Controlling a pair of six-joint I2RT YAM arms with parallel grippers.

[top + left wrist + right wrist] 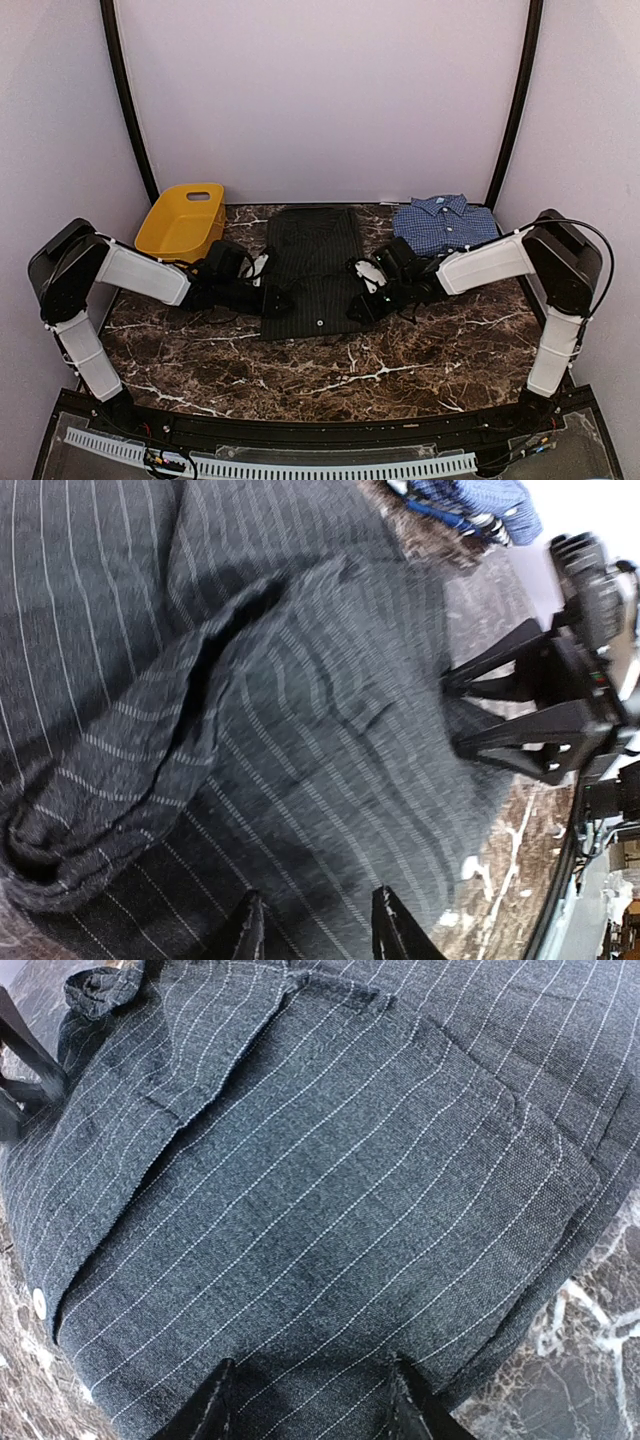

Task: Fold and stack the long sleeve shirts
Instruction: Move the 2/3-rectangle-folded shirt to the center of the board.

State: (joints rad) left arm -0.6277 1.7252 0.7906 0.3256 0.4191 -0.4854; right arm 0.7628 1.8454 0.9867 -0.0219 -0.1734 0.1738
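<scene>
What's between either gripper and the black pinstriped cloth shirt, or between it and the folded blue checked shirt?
Nothing visible. The left gripper and right gripper sit at the black pinstriped cloth shirt. Only bare marble table lies between it and the blue checked shirt; the yellow plastic basket is on the opposite side.

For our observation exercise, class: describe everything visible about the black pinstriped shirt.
The black pinstriped shirt lies flat mid-table, folded into a long rectangle. Woven cloth, fine light stripes, a white button near its near edge. The left gripper and right gripper sit at its side edges, fingers apart; any pinch is unclear.
</scene>
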